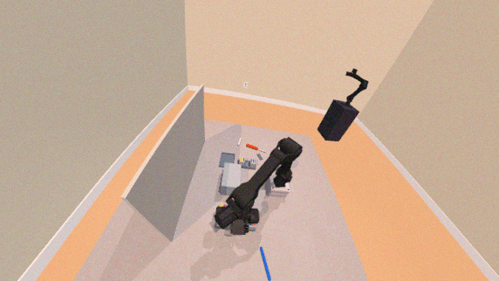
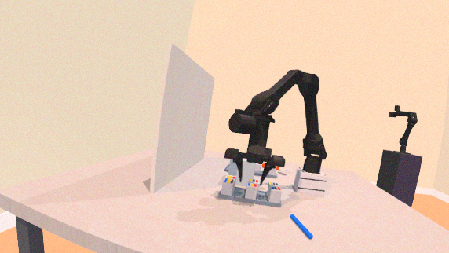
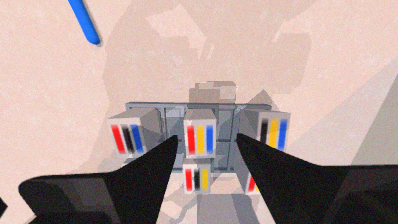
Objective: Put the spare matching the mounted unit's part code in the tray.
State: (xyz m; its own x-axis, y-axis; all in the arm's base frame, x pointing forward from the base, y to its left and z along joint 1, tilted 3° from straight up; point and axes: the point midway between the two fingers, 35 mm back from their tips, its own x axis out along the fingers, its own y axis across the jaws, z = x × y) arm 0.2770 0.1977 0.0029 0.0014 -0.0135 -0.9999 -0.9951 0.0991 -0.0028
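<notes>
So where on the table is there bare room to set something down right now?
Bare patches: between the blue pen and the table's near edge, and in front of the upright panel. Crowded: around the spares rack, where the open gripper hangs, and the mounted unit.

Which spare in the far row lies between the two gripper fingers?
The middle spare, striped red, yellow, blue; its neighbours carry a black stripe and sit outside the fingers.

A blue pen (image 1: 265, 263) is seen lying at 6 o'clock on the table (image 1: 305, 236) — an orange-handled screwdriver (image 1: 252, 147) at 12, a grey upright panel (image 1: 174, 174) at 9.
</notes>
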